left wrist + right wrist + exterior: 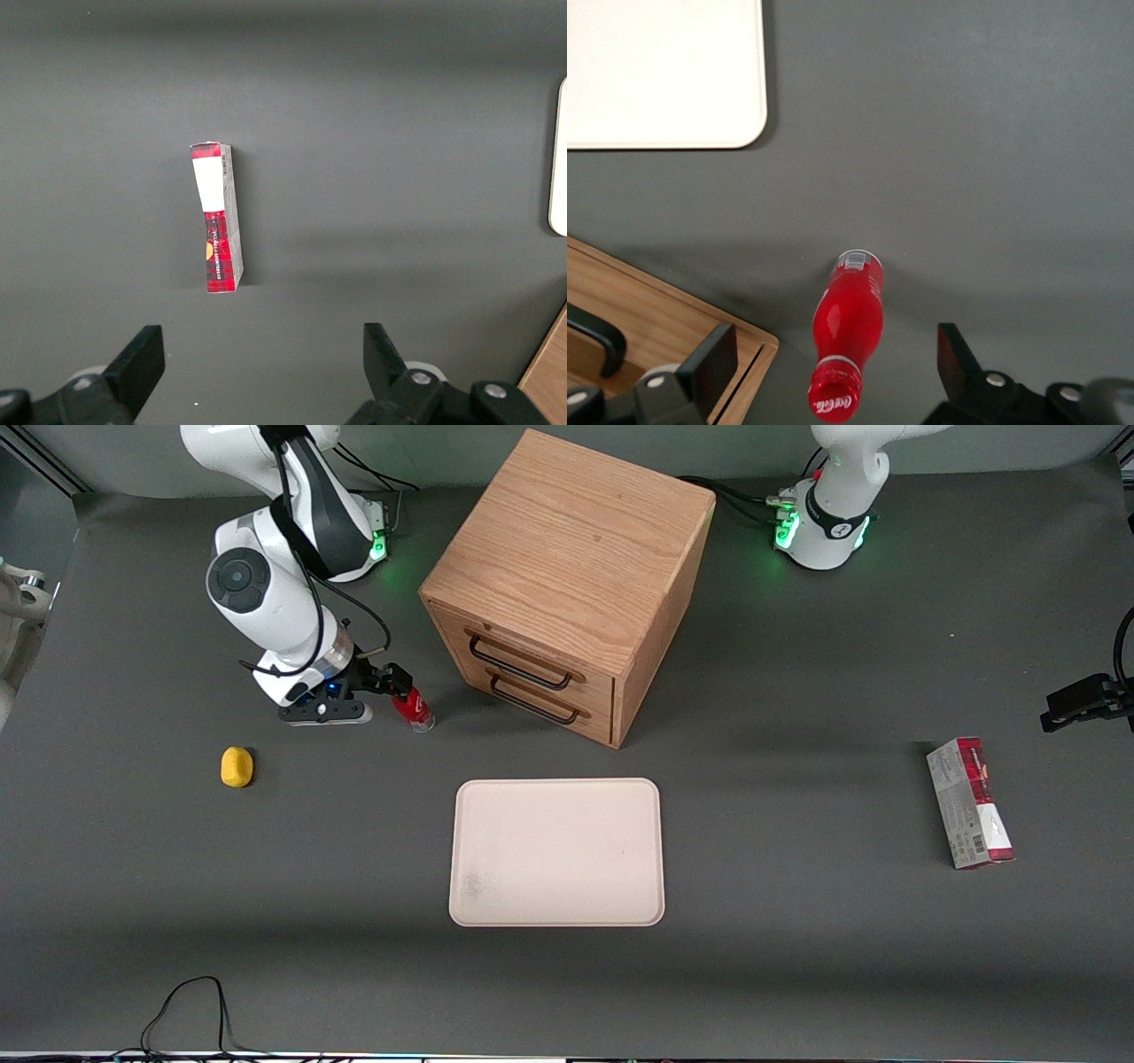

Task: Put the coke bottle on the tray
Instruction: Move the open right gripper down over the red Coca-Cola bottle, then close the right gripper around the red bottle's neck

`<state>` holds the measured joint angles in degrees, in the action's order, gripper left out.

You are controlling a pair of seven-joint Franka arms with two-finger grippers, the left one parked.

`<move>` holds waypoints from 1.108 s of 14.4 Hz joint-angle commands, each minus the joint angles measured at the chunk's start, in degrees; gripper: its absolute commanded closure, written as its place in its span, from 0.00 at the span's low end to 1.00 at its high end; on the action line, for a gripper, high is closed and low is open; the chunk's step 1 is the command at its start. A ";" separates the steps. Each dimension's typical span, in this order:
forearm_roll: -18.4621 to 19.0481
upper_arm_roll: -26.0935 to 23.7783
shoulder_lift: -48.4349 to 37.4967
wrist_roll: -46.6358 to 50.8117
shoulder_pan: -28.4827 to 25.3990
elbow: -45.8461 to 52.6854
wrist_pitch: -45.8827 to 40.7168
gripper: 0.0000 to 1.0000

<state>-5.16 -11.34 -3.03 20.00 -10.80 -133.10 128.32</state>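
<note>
The coke bottle point(414, 710) point(849, 336), small and red with a red cap, stands upright on the dark table in front of the wooden drawer cabinet point(567, 584). My gripper point(397, 682) point(837, 367) hovers just above it, open, with its two black fingers wide on either side of the cap and not touching it. The cream tray point(556, 852) point(660, 71) lies flat nearer the front camera than the bottle, with nothing on it.
A yellow rounded object point(236, 767) lies toward the working arm's end of the table. A red-and-grey carton point(970, 802) point(219, 217) lies toward the parked arm's end. The cabinet's corner point(656, 328) sits close beside one finger. Its two drawers are closed.
</note>
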 commanded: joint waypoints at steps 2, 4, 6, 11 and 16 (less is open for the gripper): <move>-1.25 -0.70 -1.72 0.83 0.26 -4.45 2.64 0.00; -1.25 -1.40 -1.72 0.74 0.17 -5.33 2.63 0.00; -1.34 -2.19 -1.81 0.83 0.17 -5.42 2.28 0.00; -1.34 -2.28 -1.54 1.62 0.17 -5.42 2.19 0.00; -1.34 -2.37 -0.84 1.62 0.17 -5.42 2.28 0.38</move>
<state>-5.35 -13.25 -3.04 20.62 -10.81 -137.55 130.11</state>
